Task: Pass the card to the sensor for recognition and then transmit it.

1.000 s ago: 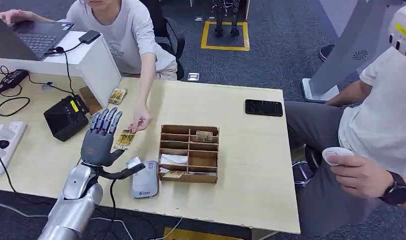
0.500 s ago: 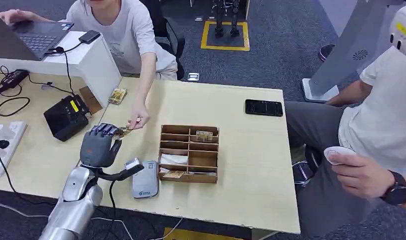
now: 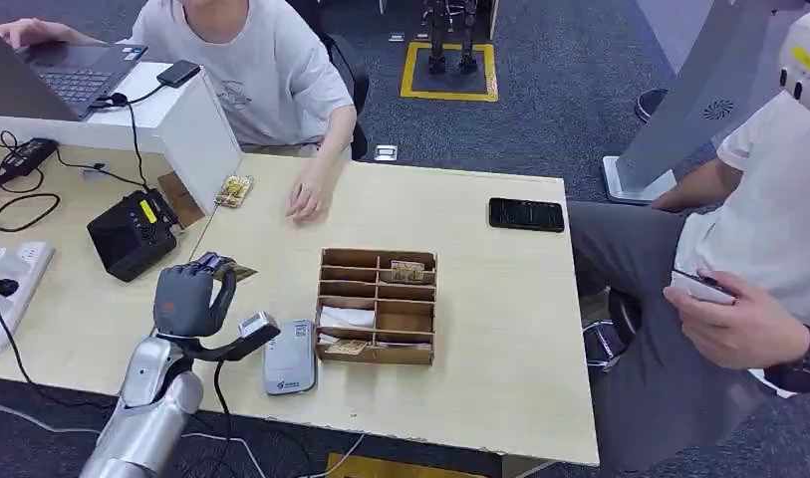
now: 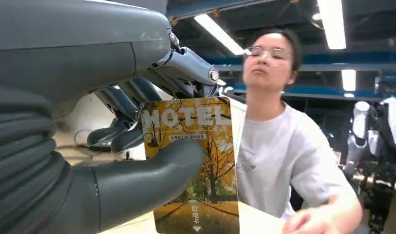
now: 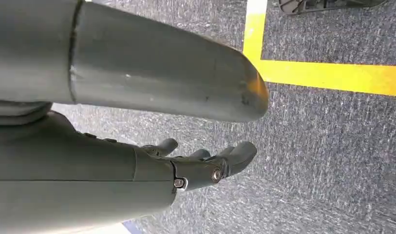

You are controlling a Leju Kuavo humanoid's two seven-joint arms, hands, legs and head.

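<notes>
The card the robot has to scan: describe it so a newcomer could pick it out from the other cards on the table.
On the light wooden table, look near the front left edge, between the black box and the wooden organizer. The card stands upright there, pinched in the robot's left hand. It shows yellow autumn trees and the word HOTEL; the other cards lie flat on the table or in the organizer.

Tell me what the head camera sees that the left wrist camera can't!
Head view alone: the compartment box, the grey card sensor, a black phone and a second seated person. Left wrist view alone: the card's face, printed HOTEL over autumn trees, and ceiling lights. Both: the wooden table, the left robot hand holding the card, and the person in the grey shirt.
</notes>
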